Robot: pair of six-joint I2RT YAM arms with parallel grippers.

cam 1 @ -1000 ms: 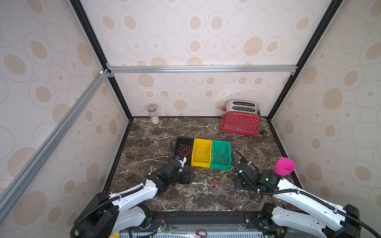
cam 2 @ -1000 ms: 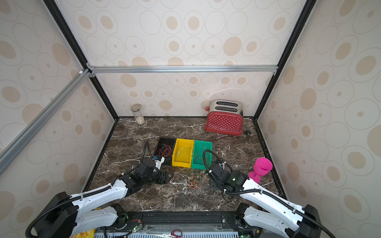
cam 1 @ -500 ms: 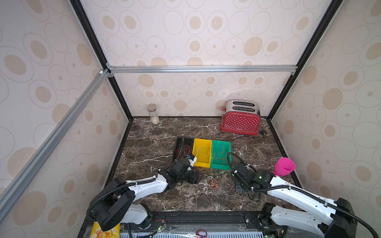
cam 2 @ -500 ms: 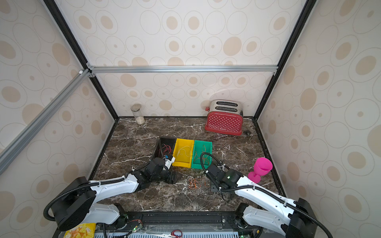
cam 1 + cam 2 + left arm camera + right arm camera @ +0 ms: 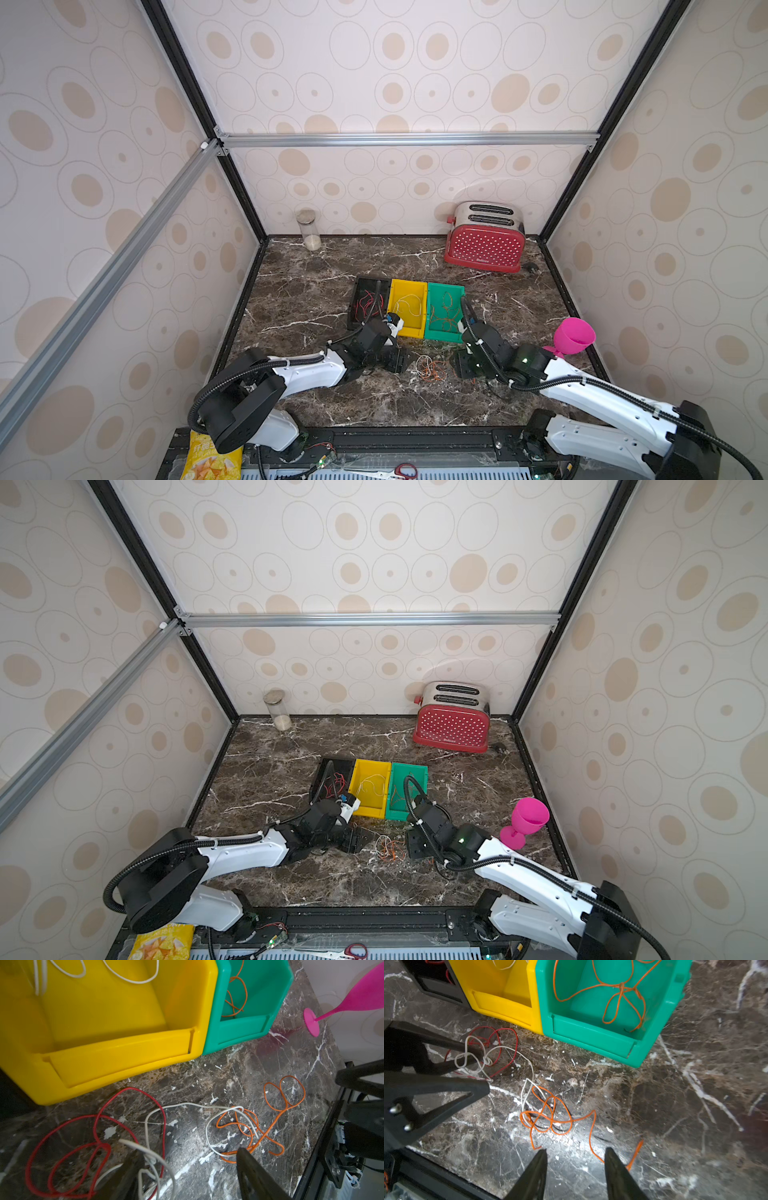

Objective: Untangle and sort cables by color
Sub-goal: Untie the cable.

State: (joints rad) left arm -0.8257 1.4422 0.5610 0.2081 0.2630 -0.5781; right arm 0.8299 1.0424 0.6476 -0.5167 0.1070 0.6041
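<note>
A tangle of red, white and orange cables [image 5: 430, 368] [image 5: 388, 848] lies on the marble in front of three bins. My left gripper [image 5: 189, 1155] is open and low over it, with a white cable [image 5: 187, 1103] draped across one finger, a red cable [image 5: 128, 1088] beside it and an orange cable [image 5: 289, 1076] farther off. My right gripper [image 5: 576, 1151] is open with bare marble between its fingers, just short of the orange cable [image 5: 560, 1121]. The black bin [image 5: 365, 286] holds red strands, the yellow bin [image 5: 409, 284] white ones, the green bin [image 5: 446, 286] orange ones.
A red toaster [image 5: 484, 245] and a glass jar [image 5: 308, 230] stand at the back wall. A pink goblet [image 5: 573, 336] stands behind my right arm. A snack bag [image 5: 212, 457] and scissors [image 5: 399, 471] lie below the table's front edge.
My right gripper has opened from shut and moved closer to the tangle. My left arm has reached right, up to the tangle's left side.
</note>
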